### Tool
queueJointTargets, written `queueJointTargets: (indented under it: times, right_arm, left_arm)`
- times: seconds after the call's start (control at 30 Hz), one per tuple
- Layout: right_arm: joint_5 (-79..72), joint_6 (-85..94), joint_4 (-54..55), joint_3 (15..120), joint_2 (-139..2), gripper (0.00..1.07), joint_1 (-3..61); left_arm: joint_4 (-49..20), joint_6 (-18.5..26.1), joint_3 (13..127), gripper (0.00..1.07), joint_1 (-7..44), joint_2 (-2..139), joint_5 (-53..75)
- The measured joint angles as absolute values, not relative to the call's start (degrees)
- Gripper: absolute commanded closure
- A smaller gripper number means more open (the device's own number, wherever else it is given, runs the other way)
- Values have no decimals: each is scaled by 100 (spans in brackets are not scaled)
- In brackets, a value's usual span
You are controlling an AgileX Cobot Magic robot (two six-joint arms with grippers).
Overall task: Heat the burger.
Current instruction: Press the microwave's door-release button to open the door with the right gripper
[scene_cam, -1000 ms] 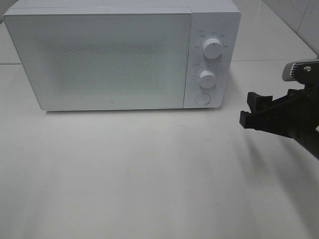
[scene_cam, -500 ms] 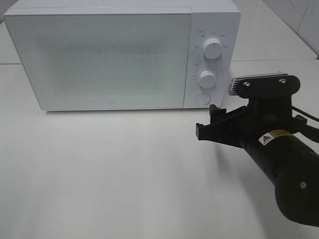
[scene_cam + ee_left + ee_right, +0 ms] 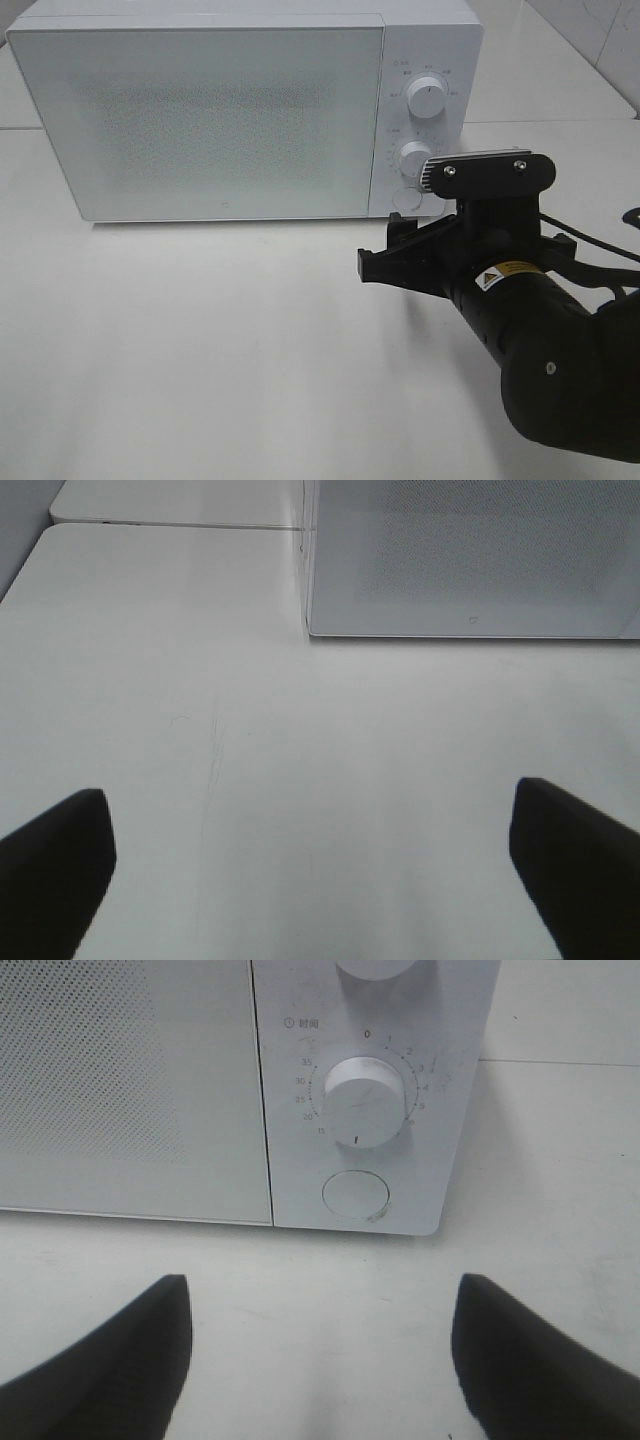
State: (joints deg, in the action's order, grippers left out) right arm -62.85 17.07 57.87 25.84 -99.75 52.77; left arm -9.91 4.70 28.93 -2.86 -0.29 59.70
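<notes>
Burger: not visible in any view. The microwave (image 3: 245, 110) stands near the far edge of the table (image 3: 200, 350) with its door (image 3: 200, 120) closed. The frosted, dotted door panel shows nothing of the interior, so whether the burger is inside cannot be told.

Microwave controls: the panel at the right of the door carries an upper knob (image 3: 427, 99), a lower knob (image 3: 415, 157) and a round button (image 3: 357, 1197). In the right wrist view the lower knob's index mark points toward the round button.

Right end effector (image 3: 385, 250): it sits low over the table, just in front of the control panel, toward the table's right edge. It faces the lower knob and the round button. Its two black fingers (image 3: 100, 1350) stand wide apart with only bare table between them. It holds nothing and touches neither the panel nor the knobs. From the high camera the wrist housing partly covers the round button.

Left end effector (image 3: 315, 870): seen only in its own wrist view, it is over bare table, well short of the microwave's front face. Its fingers (image 3: 580, 860) are spread fully apart and grip nothing.
</notes>
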Motion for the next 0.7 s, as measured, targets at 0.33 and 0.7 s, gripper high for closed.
queueJointTargets:
  times: [0.33, 0.7]
  right_arm:
    - [-6199, -596, 5884, 2584, -9975, 51, 5277]
    - [-6199, -4366, 5896, 2584, -9975, 78, 5277]
  left_arm:
    - [-991, 470, 2893, 6, -286, -29, 5970]
    - [-1232, 424, 2893, 6, -286, -29, 5936]
